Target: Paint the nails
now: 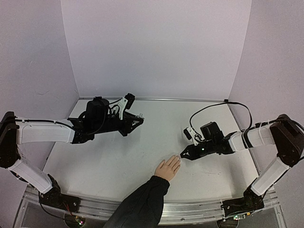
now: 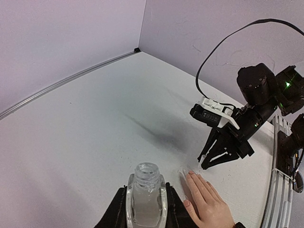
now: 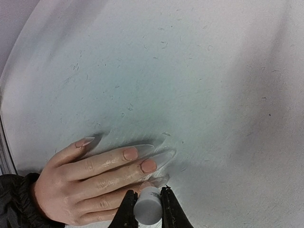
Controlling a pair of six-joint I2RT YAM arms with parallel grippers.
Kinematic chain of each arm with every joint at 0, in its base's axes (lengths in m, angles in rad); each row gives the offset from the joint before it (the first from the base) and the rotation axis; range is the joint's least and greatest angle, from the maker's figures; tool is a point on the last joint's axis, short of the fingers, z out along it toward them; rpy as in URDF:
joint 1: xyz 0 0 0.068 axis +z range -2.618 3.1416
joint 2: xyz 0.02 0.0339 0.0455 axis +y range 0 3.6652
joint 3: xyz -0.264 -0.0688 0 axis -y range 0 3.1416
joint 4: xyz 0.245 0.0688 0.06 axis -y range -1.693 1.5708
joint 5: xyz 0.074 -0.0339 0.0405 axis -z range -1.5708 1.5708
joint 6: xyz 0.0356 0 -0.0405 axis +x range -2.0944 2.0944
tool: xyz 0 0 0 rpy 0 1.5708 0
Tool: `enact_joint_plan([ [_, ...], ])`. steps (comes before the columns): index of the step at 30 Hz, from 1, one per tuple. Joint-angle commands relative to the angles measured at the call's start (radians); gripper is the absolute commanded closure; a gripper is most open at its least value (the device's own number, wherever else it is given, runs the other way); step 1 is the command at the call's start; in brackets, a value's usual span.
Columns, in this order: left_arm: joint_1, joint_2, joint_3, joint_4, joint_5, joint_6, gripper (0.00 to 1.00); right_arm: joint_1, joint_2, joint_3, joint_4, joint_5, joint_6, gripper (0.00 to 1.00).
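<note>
A light-skinned hand (image 1: pixel 167 168) in a dark sleeve (image 1: pixel 142 204) lies flat near the table's front edge. The nails (image 3: pixel 142 151) are long, pale and translucent, pointing away from the wrist; they also show in the left wrist view (image 2: pixel 187 173). My right gripper (image 3: pixel 146 197) is shut on a small white cap (image 3: pixel 147 208), which hovers right over the fingertips (image 1: pixel 183 156). Whatever hangs below the cap is hidden. My left gripper (image 2: pixel 146 192) is shut on a small clear bottle (image 2: pixel 146 199) with an open neck, held upright over the back of the table (image 1: pixel 137 118), a little left of centre.
The white table (image 1: pixel 142 152) is walled by lilac panels on three sides. A black cable (image 1: pixel 223 107) loops over the right arm. An aluminium rail (image 1: pixel 190 211) runs along the near edge, beside the sleeve.
</note>
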Motion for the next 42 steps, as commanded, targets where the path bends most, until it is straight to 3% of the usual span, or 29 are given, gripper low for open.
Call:
enact_joint_plan([
  [1, -0.005, -0.019, 0.018, 0.061, 0.001, -0.006, 1.00, 0.006, 0.008, 0.025, 0.019, 0.011, 0.008, 1.00],
  [12, -0.005, -0.023, 0.012, 0.061, -0.002, -0.003, 1.00, 0.005, 0.005, 0.042, 0.027, 0.070, 0.029, 1.00],
  [25, -0.005, -0.044, 0.003, 0.062, -0.002, -0.006, 1.00, 0.005, -0.174, 0.020, -0.063, 0.081, -0.001, 1.00],
  [42, -0.005, -0.030, 0.007, 0.062, 0.005, -0.012, 1.00, 0.006, -0.041, 0.020, -0.045, -0.059, -0.052, 1.00],
])
